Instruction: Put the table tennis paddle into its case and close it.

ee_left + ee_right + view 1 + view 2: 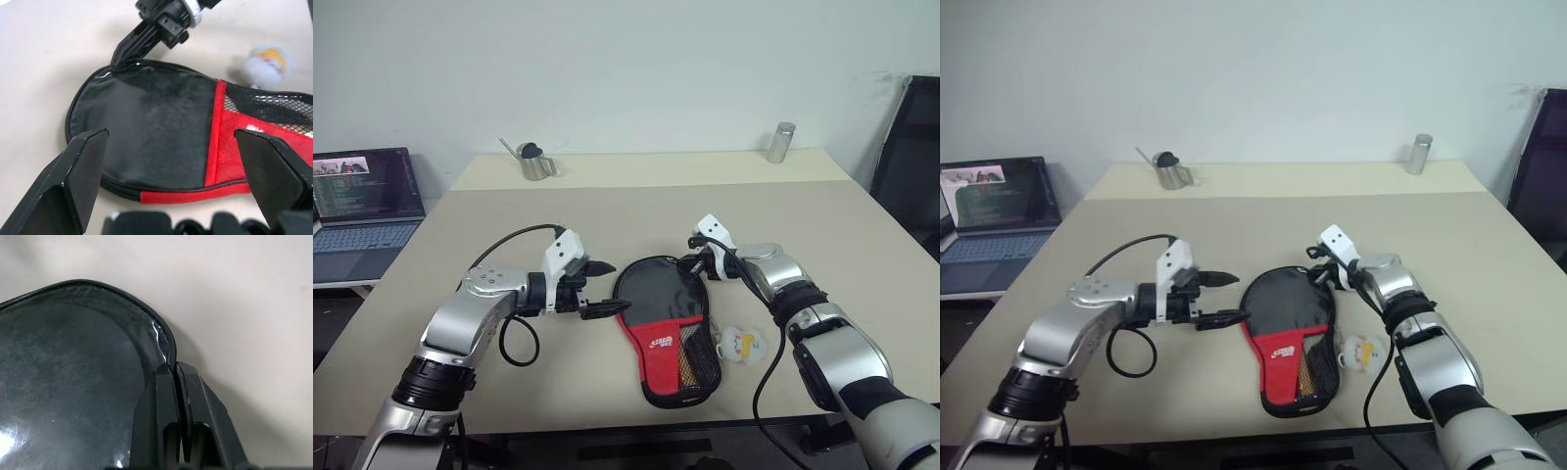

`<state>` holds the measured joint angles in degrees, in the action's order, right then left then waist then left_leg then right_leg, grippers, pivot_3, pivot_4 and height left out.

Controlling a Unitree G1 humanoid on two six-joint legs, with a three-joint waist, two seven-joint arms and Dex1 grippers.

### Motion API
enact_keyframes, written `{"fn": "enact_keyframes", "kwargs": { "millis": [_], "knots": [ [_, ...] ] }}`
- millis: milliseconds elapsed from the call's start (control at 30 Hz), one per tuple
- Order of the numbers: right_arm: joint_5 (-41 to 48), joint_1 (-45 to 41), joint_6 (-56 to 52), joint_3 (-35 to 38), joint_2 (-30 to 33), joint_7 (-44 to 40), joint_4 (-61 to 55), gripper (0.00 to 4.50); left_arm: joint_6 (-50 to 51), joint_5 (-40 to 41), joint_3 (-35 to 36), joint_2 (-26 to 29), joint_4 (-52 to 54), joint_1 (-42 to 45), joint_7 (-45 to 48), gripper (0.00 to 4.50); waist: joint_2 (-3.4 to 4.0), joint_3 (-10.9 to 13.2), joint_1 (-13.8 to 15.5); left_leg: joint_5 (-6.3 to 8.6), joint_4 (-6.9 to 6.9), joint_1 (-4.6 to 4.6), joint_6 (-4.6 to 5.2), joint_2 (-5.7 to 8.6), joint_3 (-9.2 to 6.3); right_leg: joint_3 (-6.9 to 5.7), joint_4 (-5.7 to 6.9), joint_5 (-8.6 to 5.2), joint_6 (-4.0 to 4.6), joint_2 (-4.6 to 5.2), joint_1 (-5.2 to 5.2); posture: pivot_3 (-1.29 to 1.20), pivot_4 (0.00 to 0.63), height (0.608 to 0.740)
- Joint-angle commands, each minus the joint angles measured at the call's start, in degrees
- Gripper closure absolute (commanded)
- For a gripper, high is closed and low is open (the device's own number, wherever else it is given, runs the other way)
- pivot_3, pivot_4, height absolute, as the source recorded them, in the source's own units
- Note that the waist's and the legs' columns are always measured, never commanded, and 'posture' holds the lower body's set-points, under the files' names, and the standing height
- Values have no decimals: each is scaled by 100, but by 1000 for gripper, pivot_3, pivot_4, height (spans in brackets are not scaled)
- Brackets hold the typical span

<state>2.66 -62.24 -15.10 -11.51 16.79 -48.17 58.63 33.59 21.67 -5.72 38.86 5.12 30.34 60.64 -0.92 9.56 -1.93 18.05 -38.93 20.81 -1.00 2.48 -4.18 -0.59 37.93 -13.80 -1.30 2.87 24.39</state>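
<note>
The case (661, 313) lies flat on the table, its round glossy black end away from me and its red logo panel and mesh pocket towards me. A small yellow-white plush charm (741, 344) rests just right of it. The table tennis paddle is hidden. My left gripper (607, 289) hovers open beside the case's left edge, its jaws spread wide along that side, as the left wrist view confirms. My right gripper (174, 367) is shut, its tips touching the case's far right rim. Whether anything is pinched between them I cannot tell.
A metal watering can (536, 162) and a metal cylinder (781, 142) stand at the far side of the table (607, 215). An open laptop (362, 211) sits on a low surface to the left. A black chair (911, 166) stands at the right.
</note>
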Motion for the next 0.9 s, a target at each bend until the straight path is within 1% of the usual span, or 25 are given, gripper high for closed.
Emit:
{"fn": "enact_keyframes", "kwargs": {
  "millis": [33, 133, 200, 300, 333, 467, 567, 667, 800, 900],
  "knots": [
    [15, 14, -11, 175, 88, -175, -279, 3544, -38, 23, -86, -131, 127, 230, -7, 0, 0, 0, 1, 0, 0, 0, 0, 0, 0, 0, -1, 0, 0, 0, 0, 0, 150, 740],
    [53, 152, -138, 215, 204, -337, -622, 2455, -127, -112, -291, -447, -175, 460, -99, 0, 0, 0, 8, 0, 0, 2, 0, 0, 0, -1, -1, 0, 0, 0, 0, 0, 150, 740],
    [115, 228, -291, 305, 275, -349, -901, 1824, -235, -224, -402, -619, -395, 593, -126, 0, 0, 0, 8, 0, 0, 2, 0, 0, 0, 0, -1, 0, 0, 0, 0, 0, 150, 740],
    [248, 476, -730, 520, 647, -337, -1758, 704, -482, -421, -540, -1081, -1012, 932, -272, 0, 0, 0, 39, 0, -1, 3, 0, 1, 0, -1, -2, 0, 0, 0, 0, 0, 150, 740],
    [325, 597, -925, 602, 814, -397, -2102, 438, -540, -470, -559, -1228, -1226, 1032, -325, 0, 0, 0, 41, 0, -3, 6, 0, 2, -3, -5, -3, 0, 0, 2, 0, 0, 150, 740],
    [545, 1420, -1478, 798, 1728, -840, -3662, 438, -990, -812, -708, -1687, -2063, 1288, -477, 0, 0, 0, 91, 0, -2, 12, 1, 5, -6, -9, -14, 0, -1, 4, 0, 0, 150, 740],
    [742, 2333, -1715, 905, 2652, -1415, -4822, 438, -1386, -1022, -735, -2070, -2741, 1449, -672, 0, 0, 0, 151, 3, 2, 14, 4, 5, -2, -10, -24, -1, -2, 3, -1, 0, 150, 740],
    [941, 3151, -1765, 1053, 3336, -1852, -5589, 438, -1799, -1253, -859, -2295, -3220, 1488, -662, 0, 0, 0, 142, 5, 1, 12, 9, 3, 8, -5, -22, -1, -3, 1, -2, 0, 150, 740],
    [1429, 3966, -1965, 1352, 3768, -2219, -6236, 438, -2242, -1719, -1155, -2451, -3981, 1448, -629, 0, -1, 1, 116, 14, -2, -9, 25, 0, 11, -4, -12, -1, -4, -3, -18, 0, 150, 740],
    [1752, 4328, -2057, 1390, 3848, -2403, -6700, 438, -2458, -2013, -1353, -2463, -4255, 1381, -572, 0, -1, -1, 119, 15, -4, -30, 28, -2, 4, -8, -7, -1, -5, -6, -38, 0, 150, 740]
  ]
}}
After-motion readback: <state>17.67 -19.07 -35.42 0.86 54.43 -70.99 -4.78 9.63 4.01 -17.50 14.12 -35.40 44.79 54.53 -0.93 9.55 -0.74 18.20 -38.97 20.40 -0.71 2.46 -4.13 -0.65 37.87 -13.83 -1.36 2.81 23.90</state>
